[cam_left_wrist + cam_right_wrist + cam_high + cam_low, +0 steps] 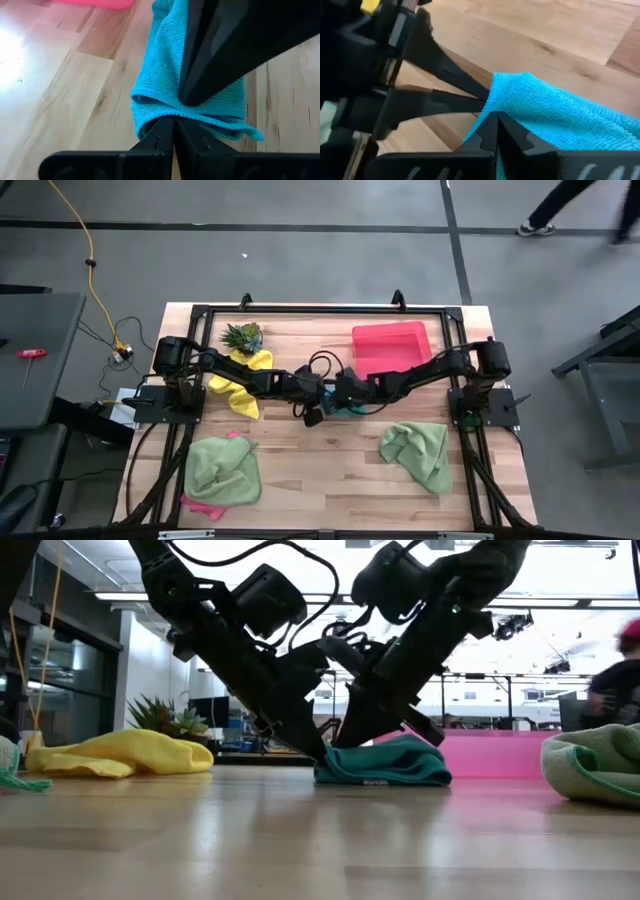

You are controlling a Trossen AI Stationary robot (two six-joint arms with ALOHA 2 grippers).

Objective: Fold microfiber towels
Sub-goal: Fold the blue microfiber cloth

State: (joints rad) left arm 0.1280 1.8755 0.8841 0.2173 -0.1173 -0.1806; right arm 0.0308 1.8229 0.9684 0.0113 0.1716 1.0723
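Note:
A teal towel point(385, 765) lies folded in a low bundle on the middle of the wooden table point(320, 480). Both grippers meet at its left end. My left gripper point(174, 120) comes from the table's left and is shut at that end. My right gripper point(495, 116) reaches over the towel from the right and is shut at the same end. In the high view the arms hide most of the teal towel point(352, 409). A yellow towel point(240, 380), two light green towels point(222, 470) point(418, 452) and a pink towel point(203, 505) lie loose on the table. My left gripper has its shut fingertips on the folded left end point(150, 122) of the teal towel, where several layers show. It slants down from the table's left. The towel lies on the table. Whether cloth sits between the tips, the fingers hide. My right gripper has its shut fingertips on the upper edge of the towel's left end point(507, 100), right beside the left gripper's fingers point(450, 100). It slants down from the table's right, over the towel. The towel stays on the table, slack.
A pink tray point(392, 345) stands at the far right of the table and a small spiky plant point(243, 335) at the far left. The pink towel sticks out from under the near-left green one. Bare wood shows between the two green towels. A person walks beyond the table point(560, 210).

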